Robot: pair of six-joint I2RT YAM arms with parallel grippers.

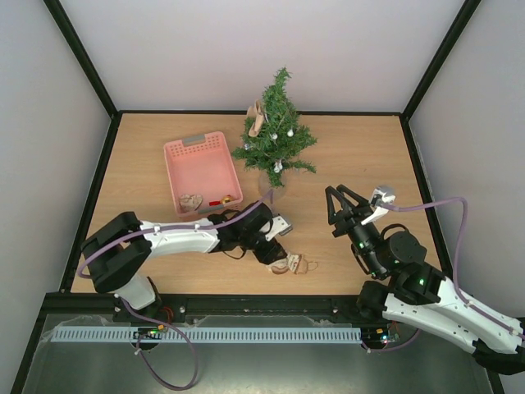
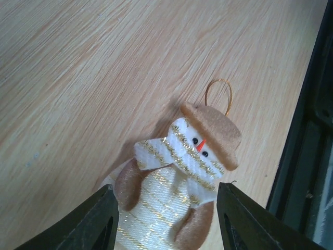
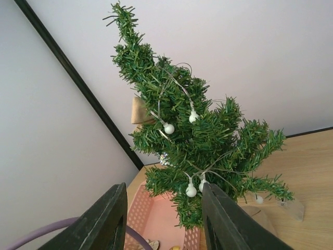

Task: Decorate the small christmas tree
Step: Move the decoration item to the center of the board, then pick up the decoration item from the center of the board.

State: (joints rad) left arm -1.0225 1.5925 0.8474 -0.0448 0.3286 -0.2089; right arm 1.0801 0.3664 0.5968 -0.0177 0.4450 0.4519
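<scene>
The small christmas tree stands at the back middle of the table, with a string of white bulb lights and a tan ornament hanging at its upper left. It fills the right wrist view. A snowman ornament with a tan hat and gold loop lies flat on the table near the front edge. My left gripper is open, low over it, with its fingers either side of the snowman's body. My right gripper is open and empty, raised right of the tree and pointing at it.
A pink basket sits left of the tree and holds another tan ornament and a small red and yellow piece. The black frame edge runs close to the snowman. White walls enclose the wooden table.
</scene>
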